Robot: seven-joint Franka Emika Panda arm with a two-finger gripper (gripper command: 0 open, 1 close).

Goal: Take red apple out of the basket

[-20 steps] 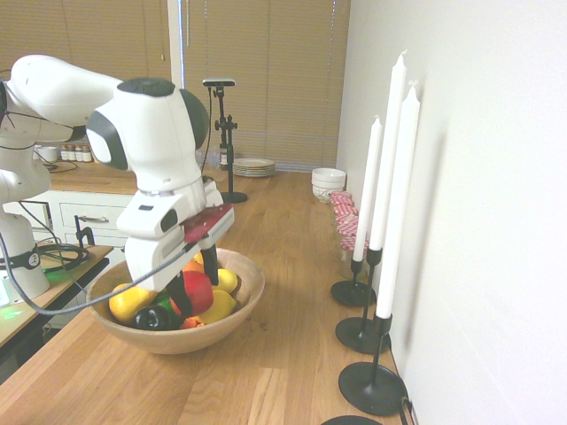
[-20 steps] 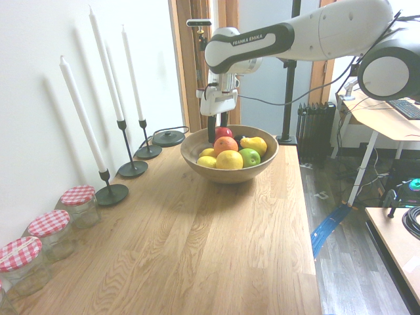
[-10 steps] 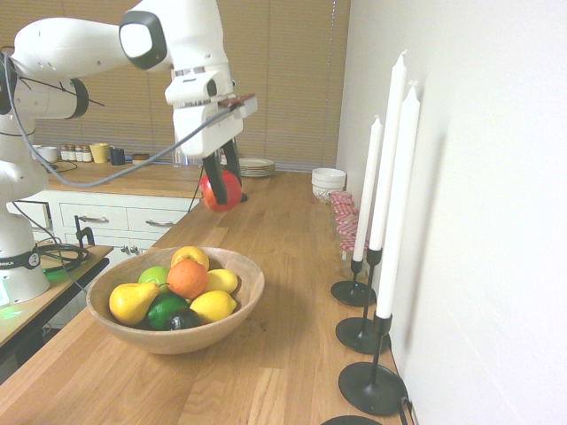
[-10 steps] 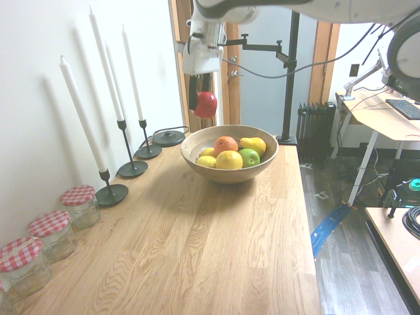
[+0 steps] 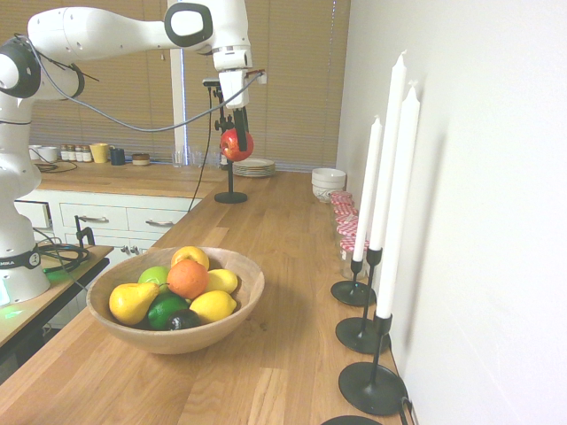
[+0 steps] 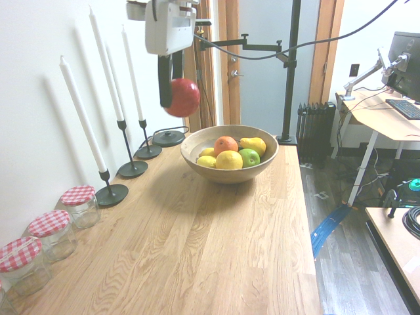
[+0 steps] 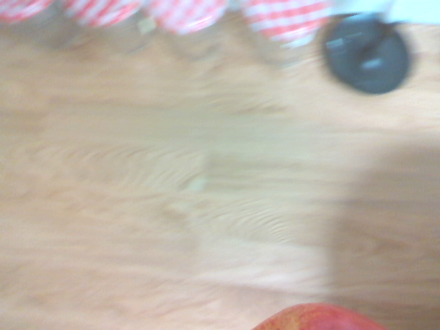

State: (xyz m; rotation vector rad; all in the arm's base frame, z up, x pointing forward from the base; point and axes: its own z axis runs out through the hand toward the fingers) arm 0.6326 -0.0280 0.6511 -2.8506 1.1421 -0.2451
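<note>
A: Gripping the red apple (image 6: 182,97), the gripper (image 6: 172,90) hangs high with its fingers clamped on the fruit; the worktop (image 6: 216,243) lies far beneath it

B: Position of the basket (image 5: 244,305)?

A: Below and well off to one side, holding the other fruit. Extraction step appears complete; transfer in hand

B: Next move?

A: Probably lower over bare wood, clear of the jars (image 7: 185,12), then release

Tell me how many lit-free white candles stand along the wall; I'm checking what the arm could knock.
3, all in black holders on the wooden counter by the wall: nearest candle, middle candle, farthest candle. A black base with a cord sits beyond them.
</note>
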